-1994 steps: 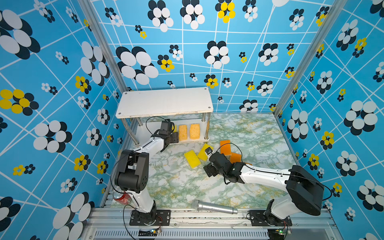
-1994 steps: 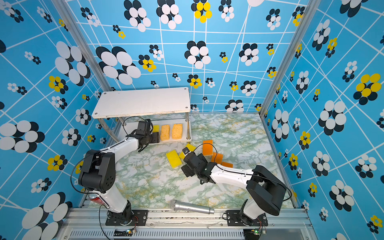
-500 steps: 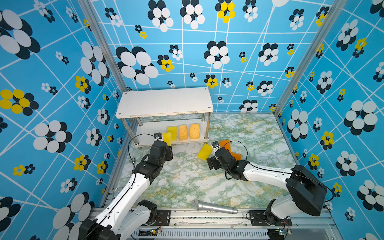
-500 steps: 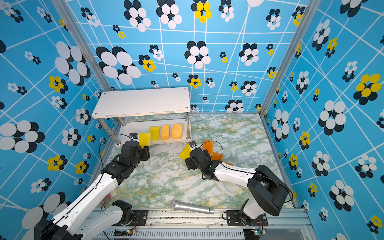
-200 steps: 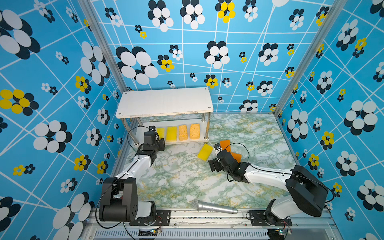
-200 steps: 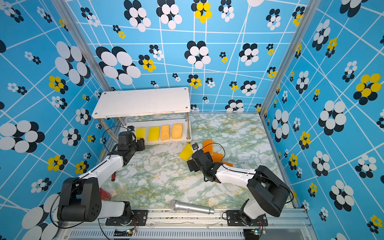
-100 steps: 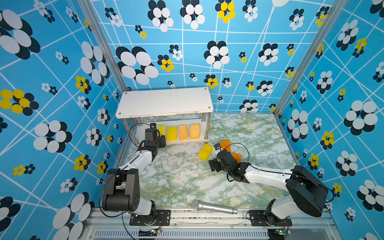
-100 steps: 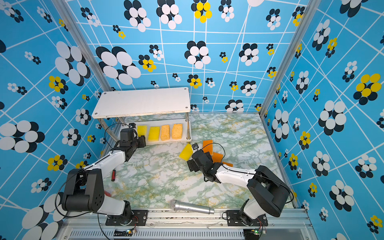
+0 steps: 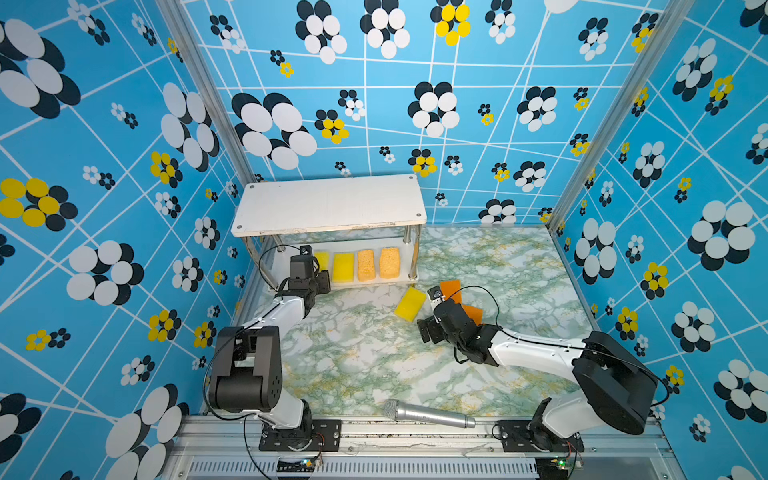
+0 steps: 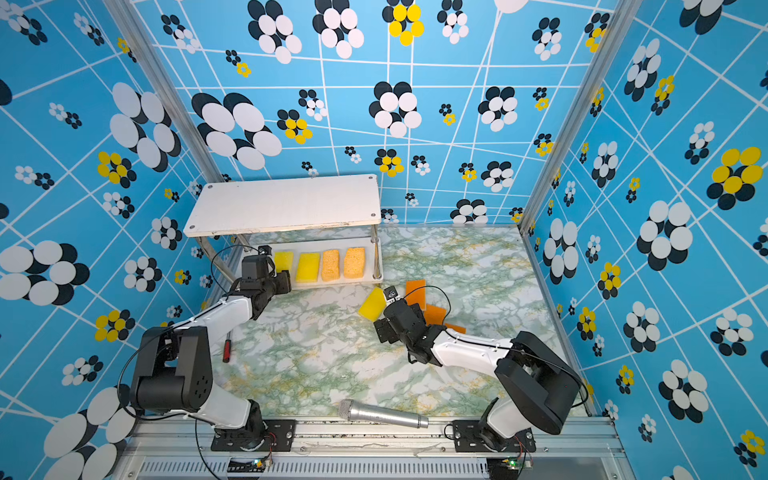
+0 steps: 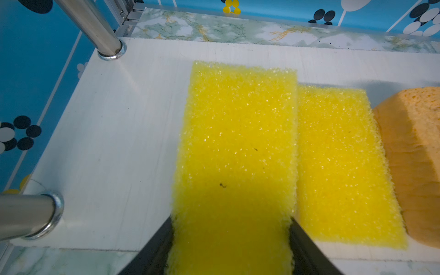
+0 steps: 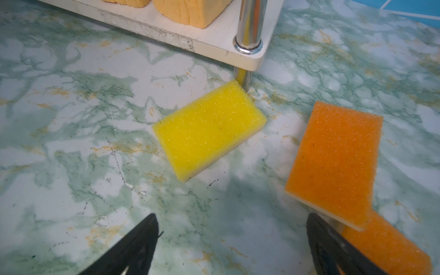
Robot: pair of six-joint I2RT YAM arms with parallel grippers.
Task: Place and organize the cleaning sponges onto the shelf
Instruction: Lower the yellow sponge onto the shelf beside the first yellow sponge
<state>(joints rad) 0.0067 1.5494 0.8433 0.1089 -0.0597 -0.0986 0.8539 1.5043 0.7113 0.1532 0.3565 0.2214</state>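
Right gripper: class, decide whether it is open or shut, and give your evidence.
Open. In the right wrist view the right gripper has its two black fingers wide apart, only green-veined marble tabletop between them.

A lab robot cell is indicated: a marble-patterned desk (image 9: 361,365) is enclosed by flower-printed walls (image 9: 124,187), with two arms (image 9: 536,353) bolted to an aluminium rail (image 9: 395,436).

The walls (image 9: 540,62) are blue with white lines and black-white-yellow flowers, the table (image 9: 365,361) green marble, the shelf (image 9: 332,203) white, with yellow sponges and tan sponges (image 9: 389,262) on it and orange sponges on the table.
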